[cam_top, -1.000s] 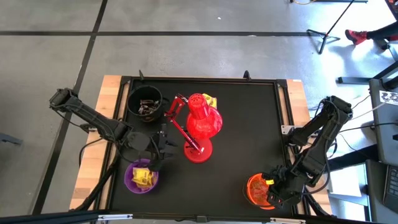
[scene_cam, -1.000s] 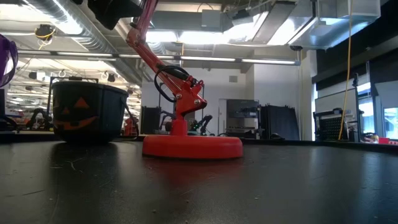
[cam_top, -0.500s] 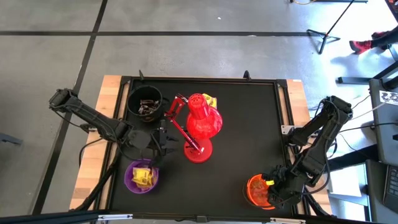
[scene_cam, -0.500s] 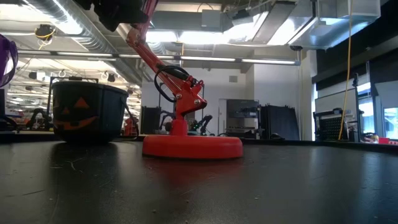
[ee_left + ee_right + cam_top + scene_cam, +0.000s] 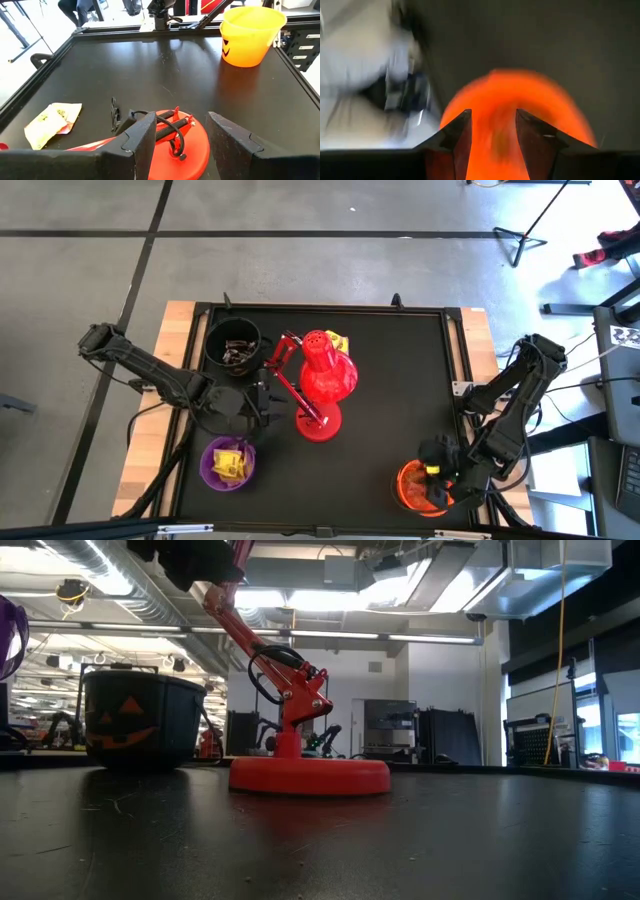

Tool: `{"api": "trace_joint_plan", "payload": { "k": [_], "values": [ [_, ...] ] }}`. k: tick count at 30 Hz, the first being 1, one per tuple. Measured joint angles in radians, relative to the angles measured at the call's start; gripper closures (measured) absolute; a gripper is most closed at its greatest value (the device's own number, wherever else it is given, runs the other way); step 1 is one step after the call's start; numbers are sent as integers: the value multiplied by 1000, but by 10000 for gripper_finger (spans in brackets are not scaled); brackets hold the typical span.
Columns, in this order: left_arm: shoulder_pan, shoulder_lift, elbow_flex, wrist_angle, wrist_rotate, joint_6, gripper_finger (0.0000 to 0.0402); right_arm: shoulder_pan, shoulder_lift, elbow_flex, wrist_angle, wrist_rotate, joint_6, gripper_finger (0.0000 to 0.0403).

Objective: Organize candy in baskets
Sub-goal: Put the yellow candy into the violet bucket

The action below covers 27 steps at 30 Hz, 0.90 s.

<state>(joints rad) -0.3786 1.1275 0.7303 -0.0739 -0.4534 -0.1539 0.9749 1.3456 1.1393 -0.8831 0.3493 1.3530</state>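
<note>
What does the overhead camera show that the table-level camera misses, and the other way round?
Only the high view shows the yellow candy in the purple bucket, the orange bucket under the right gripper, the left gripper beside the lamp, and a yellow candy behind the lamp's head.

Only the low view shows the pumpkin face on the black bucket and the room behind.

Both show the red lamp and the black bucket.

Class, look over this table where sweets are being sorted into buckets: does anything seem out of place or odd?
Yes. A red desk lamp stands mid-table among the buckets, with no part in sorting sweets. One yellow-wrapped candy lies loose on the table beside the lamp, outside any bucket.
</note>
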Motion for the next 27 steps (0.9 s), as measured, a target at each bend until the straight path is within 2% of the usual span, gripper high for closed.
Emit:
{"api": "trace_joint_plan", "payload": {
  "k": [5, 9, 11, 17, 22, 27],
  "values": [
    [1, 0, 0, 0, 2, 7, 237, -19, 0, 0, 40, 501, 0, 255],
    [1, 0, 0, 0, 3, 7, 237, -65, 0, 0, 128, 783, -11, 255],
    [1, 0, 0, 0, 3, 6, 237, -100, 0, 0, 183, 857, -15, 255],
    [1, 0, 0, 0, 3, -1, 237, -226, 0, 0, 354, 872, -16, 255],
    [1, 0, 0, -1, 3, -3, 237, -331, 0, 0, 465, 774, -16, 255],
    [1, 0, 0, -2, 3, -15, 237, -422, 0, 0, 466, 653, -18, 255]
  ]
}}
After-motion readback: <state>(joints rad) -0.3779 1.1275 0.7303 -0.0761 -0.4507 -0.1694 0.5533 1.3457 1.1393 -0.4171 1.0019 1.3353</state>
